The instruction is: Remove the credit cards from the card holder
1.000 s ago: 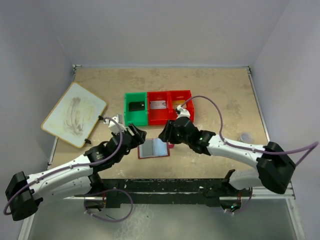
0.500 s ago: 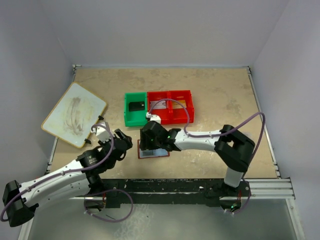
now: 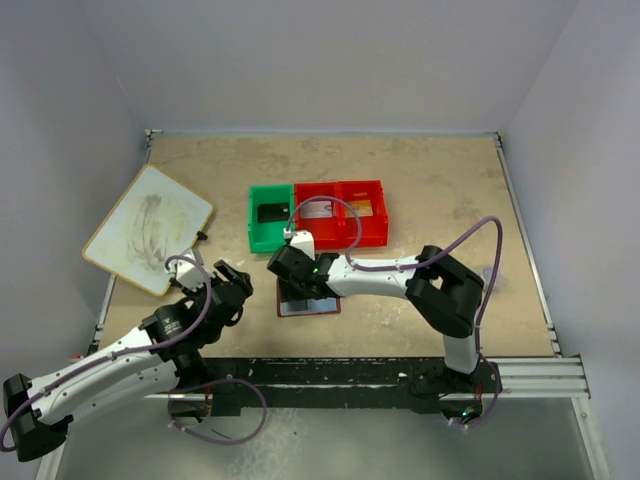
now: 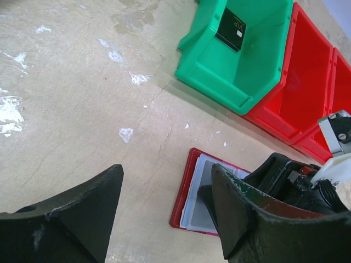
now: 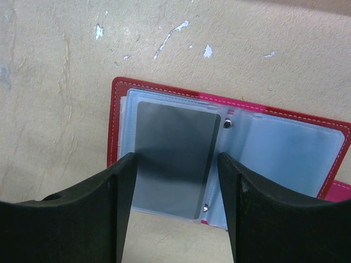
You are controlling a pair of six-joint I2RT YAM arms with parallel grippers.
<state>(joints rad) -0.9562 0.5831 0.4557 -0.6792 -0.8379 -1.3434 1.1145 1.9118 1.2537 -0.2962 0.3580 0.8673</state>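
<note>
The maroon card holder lies open on the table, its pale blue sleeves up. It also shows in the left wrist view and the right wrist view. A silver-grey card sits in its left sleeve. My right gripper is open just above it, one finger on each side of that card; in the top view the right gripper covers the holder's far part. My left gripper is open and empty, left of the holder. A black card lies in the green compartment.
The bin tray has a green compartment and two red ones behind the holder; a silver card and a gold card lie in the red ones. A large white board lies at the far left.
My right gripper swung left and came over the holder's left page. My left gripper drew back to the left, away from the holder.
</note>
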